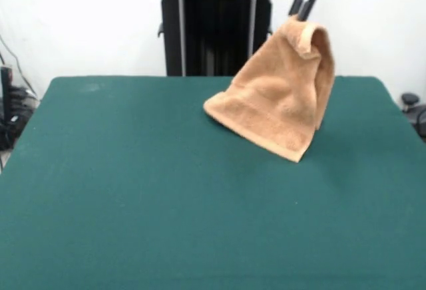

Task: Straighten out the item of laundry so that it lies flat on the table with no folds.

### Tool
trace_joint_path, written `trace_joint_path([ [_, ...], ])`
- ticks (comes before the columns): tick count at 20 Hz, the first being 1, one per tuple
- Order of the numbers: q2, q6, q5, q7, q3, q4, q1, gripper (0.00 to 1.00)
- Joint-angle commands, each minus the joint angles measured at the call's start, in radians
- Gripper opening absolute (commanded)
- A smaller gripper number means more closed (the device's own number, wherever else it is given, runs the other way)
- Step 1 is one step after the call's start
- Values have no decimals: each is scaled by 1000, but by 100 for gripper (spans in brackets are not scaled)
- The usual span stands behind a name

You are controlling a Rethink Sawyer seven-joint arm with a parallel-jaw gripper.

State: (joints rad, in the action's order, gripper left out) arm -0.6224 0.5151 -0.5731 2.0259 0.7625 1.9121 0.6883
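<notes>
A light-brown terry towel [283, 97], the item of laundry, hangs in the air at the far right of the green table [133, 190]. My gripper [303, 14] is shut on its top edge, with black fingers coming down from the red arm at the top right. The towel drapes down and to the left in a folded cone shape. Its lower corner, with a woven border band, touches or nearly touches the table. No label shows.
The robot's black pedestal [216, 30] stands behind the table's far edge. Cables and dark gear [13, 110] lie off the table's left side, and a dark object [414, 107] sits off the right side.
</notes>
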Motion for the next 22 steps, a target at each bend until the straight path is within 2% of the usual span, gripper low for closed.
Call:
trace_joint_path([
  [1, -10, 301, 9, 451, 72, -40, 118, 0],
  [8, -24, 382, 25, 494, 92, -72, 141, 0],
  [11, -22, 294, 4, 464, 38, -47, 102, 0],
  [16, -10, 75, 11, 313, -68, -6, -50, 0],
  [18, -22, -52, 37, 199, -139, 12, -159, 0],
  [20, -39, -164, 82, 72, -236, 21, -303, 0],
  [22, -53, -216, 128, 26, -304, 33, -377, 0],
])
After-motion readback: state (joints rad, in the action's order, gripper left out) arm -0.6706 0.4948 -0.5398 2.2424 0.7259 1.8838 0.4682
